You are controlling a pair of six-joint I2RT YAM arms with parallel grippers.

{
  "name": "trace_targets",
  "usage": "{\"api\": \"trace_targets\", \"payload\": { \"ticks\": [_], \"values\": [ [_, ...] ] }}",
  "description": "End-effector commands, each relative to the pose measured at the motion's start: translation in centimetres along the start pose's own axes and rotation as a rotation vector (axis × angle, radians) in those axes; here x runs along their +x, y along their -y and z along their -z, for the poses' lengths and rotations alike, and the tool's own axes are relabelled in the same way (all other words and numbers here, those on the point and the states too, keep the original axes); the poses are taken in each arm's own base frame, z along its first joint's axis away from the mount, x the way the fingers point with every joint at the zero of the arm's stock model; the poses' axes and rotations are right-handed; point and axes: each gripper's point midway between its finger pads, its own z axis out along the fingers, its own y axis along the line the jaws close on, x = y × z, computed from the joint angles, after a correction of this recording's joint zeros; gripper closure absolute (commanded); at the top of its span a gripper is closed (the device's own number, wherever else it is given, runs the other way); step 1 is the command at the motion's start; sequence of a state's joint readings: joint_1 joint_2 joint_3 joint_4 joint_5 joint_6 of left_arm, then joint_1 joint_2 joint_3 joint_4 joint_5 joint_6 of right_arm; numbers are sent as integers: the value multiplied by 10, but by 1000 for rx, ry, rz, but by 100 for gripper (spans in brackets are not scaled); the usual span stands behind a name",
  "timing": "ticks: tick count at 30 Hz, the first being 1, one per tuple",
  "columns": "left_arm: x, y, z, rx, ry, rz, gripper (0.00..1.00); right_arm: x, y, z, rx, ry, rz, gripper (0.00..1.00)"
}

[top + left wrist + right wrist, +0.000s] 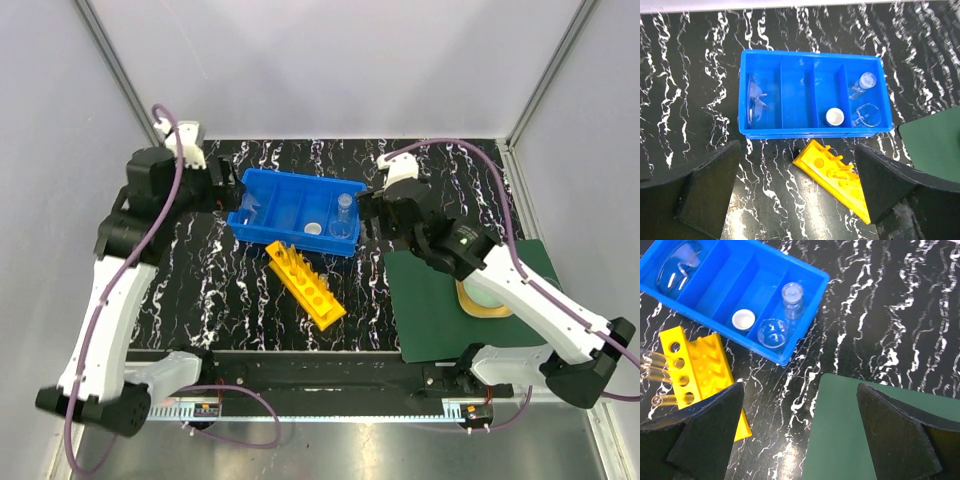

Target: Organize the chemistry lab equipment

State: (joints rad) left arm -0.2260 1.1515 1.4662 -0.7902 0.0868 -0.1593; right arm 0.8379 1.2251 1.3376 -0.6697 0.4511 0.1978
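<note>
Over the marbled tabletop (pixel 240 290) the left pincer (pixel 228 192) and right pincer (pixel 368 212) hang spread, empty; the beaker (pixel 341 229) ahead of the right one could crack if squeezed hard

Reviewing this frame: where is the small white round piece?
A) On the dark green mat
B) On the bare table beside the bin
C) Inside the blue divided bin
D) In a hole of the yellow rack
C: the small white round piece lies on the floor of the blue divided bin, in the compartment next to the one holding the clear beaker.
</note>
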Motion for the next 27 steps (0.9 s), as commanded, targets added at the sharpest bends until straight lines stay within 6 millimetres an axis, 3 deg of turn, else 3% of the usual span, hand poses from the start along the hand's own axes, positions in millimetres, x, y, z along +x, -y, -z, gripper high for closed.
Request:
{"api": "trace_targets", "payload": {
  "ticks": [1,3,5,9,13,20,27],
  "values": [
    [-16,7,45,25,155,6,1,-31,33,38,120,93,-98,0],
    [-14,4,64,9,195,4,1,-36,37,47,128,102,-131,0],
    [-6,2,71,-2,210,10,1,-37,46,58,155,105,-148,0],
    [5,0,98,-1,286,13,1,-36,75,79,268,146,-228,0],
    [27,-4,106,-13,281,30,1,-26,102,99,370,181,-315,0],
    [54,-25,112,-110,285,53,1,-10,127,121,425,241,-357,0],
    [48,-40,122,-193,341,65,1,-13,128,124,412,259,-356,0]
  ]
}}
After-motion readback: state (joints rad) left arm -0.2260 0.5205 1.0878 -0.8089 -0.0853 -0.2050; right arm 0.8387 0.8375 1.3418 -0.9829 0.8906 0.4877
